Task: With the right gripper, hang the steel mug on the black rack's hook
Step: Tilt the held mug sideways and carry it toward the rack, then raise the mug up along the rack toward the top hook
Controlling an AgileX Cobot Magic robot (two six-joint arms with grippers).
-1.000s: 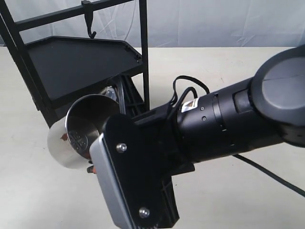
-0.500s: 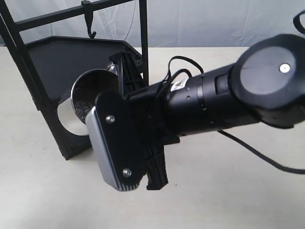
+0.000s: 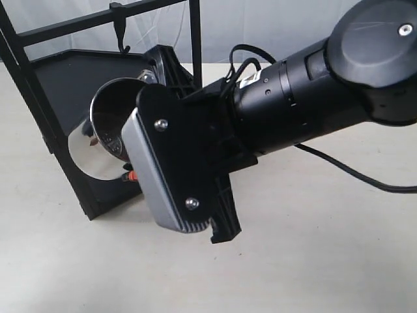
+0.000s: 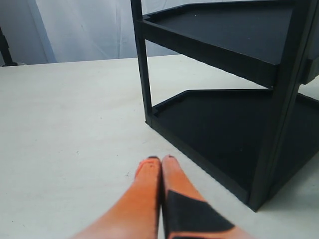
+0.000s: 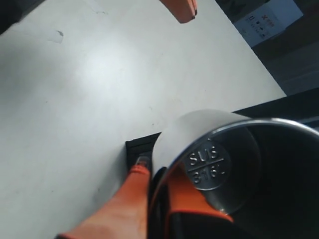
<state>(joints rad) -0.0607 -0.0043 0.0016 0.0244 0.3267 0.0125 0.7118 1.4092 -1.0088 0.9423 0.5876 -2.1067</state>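
My right gripper (image 3: pixel 130 176) is shut on the wall of the steel mug (image 3: pixel 104 140), holding it tilted with its open mouth facing the exterior camera. In the right wrist view, one orange finger lies outside the mug (image 5: pixel 214 149) and one inside, at the gripper (image 5: pixel 155 174). The mug hangs in front of the black rack (image 3: pixel 39 85), level with its upper tray. The hook (image 3: pixel 122 32) hangs from the top crossbar above the mug and apart from it. My left gripper (image 4: pixel 160 162) rests shut and empty over the table beside the rack (image 4: pixel 224 114).
The bulky right arm (image 3: pixel 313 85) reaches in from the right, with a cable (image 3: pixel 352 173) trailing over the table. A rack post (image 3: pixel 195 45) stands just behind the gripper. An orange fingertip (image 5: pixel 180 7) shows at the edge of the right wrist view.
The right gripper has lifted the mug a little, closer to the hook. The arm has swung upward.
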